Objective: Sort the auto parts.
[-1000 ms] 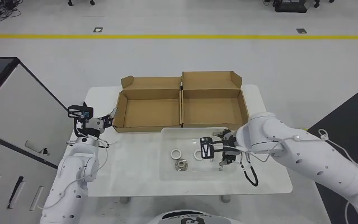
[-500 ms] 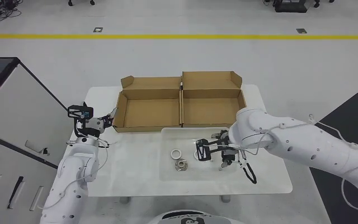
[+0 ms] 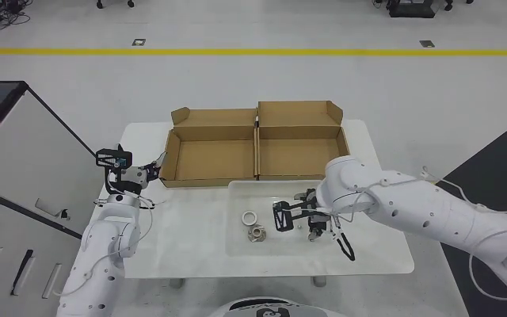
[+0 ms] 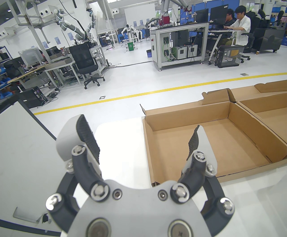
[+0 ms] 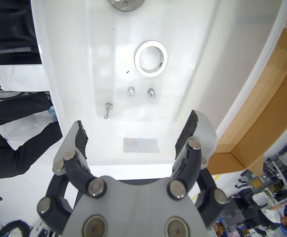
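A white tray [image 3: 372, 242] holds the parts. It contains two metal rings [image 5: 151, 58], a round flange part [image 5: 126, 4] and three small bolts [image 5: 107, 110], [image 5: 131, 91], [image 5: 151, 92]. In the top view one ring [image 3: 249, 217] and the flange part [image 3: 256, 233] lie at the tray's left end. My right gripper [image 5: 136, 128] hangs open over the tray, just short of the bolts, with nothing between its fingers; the top view shows it [image 3: 278, 218] right of that ring. My left gripper [image 4: 140, 130] is open and empty at the table's left edge [image 3: 150, 170], beside the left cardboard box [image 4: 201, 139].
Two open, empty cardboard boxes [image 3: 214, 154], [image 3: 301, 150] stand side by side behind the tray. A box wall [image 5: 253, 125] runs close along the tray in the right wrist view. The white table [image 3: 190, 230] is bare left of the tray.
My right gripper has come down a little over the tray and now covers a second ring seen earlier. The left arm has not moved.
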You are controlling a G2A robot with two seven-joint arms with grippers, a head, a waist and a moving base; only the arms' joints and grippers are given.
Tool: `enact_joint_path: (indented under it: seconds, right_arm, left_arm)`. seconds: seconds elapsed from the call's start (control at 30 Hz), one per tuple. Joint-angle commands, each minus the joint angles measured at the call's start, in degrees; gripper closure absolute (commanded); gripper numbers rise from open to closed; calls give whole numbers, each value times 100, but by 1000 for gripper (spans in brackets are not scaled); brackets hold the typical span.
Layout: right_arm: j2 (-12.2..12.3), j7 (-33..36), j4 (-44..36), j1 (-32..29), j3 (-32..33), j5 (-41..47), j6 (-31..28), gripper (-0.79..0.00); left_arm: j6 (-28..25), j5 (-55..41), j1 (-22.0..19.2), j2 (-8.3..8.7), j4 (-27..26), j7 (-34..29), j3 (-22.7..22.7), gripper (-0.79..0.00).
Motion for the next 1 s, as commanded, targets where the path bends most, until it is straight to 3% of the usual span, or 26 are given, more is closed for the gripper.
enact_joint_path:
  seconds: [0.0,0.97]
  right_arm:
    - [0,2,13,-38,0,-26,2,-785]
    - [67,-64,54,-235,3,-238,94,-785]
  left_arm:
    - [0,0,0,0,0,0,0,-785]
    - [0,0,0,0,0,0,0,-785]
